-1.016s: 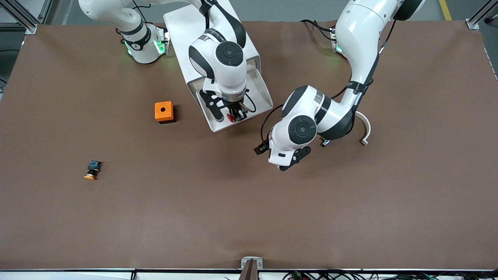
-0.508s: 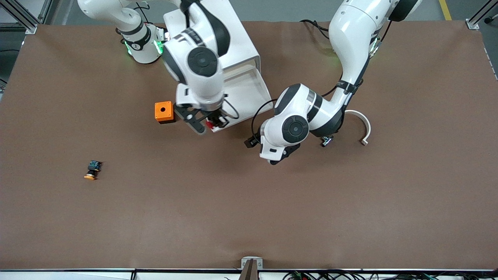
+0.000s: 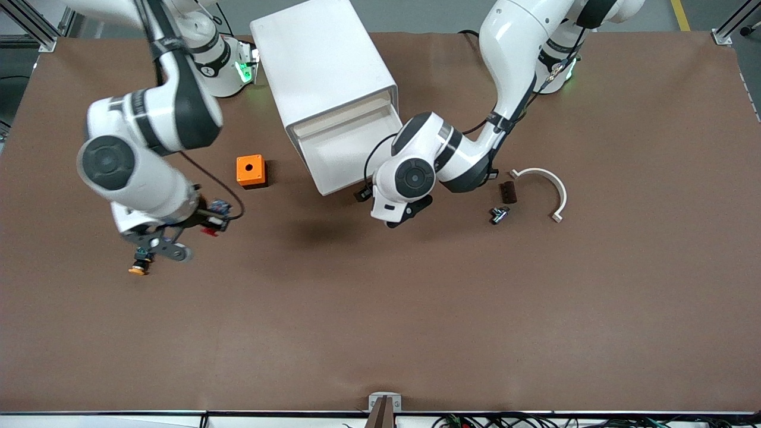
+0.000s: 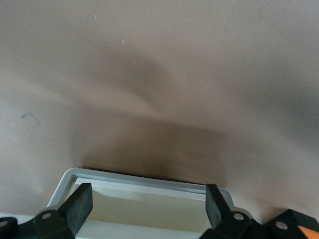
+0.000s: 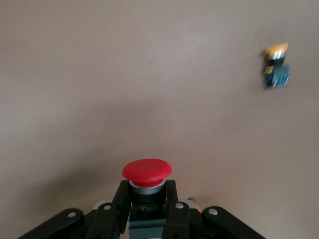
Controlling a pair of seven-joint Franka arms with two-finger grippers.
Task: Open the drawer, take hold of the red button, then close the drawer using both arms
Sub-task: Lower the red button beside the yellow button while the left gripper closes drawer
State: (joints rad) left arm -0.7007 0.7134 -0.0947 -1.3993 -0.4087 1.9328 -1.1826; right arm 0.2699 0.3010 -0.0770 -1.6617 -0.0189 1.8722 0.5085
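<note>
At the robots' edge of the brown table (image 3: 380, 333), the white cabinet (image 3: 324, 71) sits with its bottom drawer (image 3: 351, 156) pulled out. Left arm reaches in from its base; left gripper (image 4: 144, 206) hangs over the drawer's front corner, fingers (image 4: 79, 206) spread wide with nothing between them. Right arm is swung out toward its own end of the table; right gripper (image 5: 147, 199) is over bare tabletop, clamped on the red button (image 5: 147, 172), cap facing out. Orange box (image 3: 250, 170) lies between that gripper and the cabinet. Toward the left arm's end lie a white curved piece (image 3: 550, 184), a dark block (image 3: 507, 191) and a small dark part (image 3: 498, 214). Yellow-capped button (image 3: 139, 265) lies just beside the right gripper's spot, nearer the camera.
</note>
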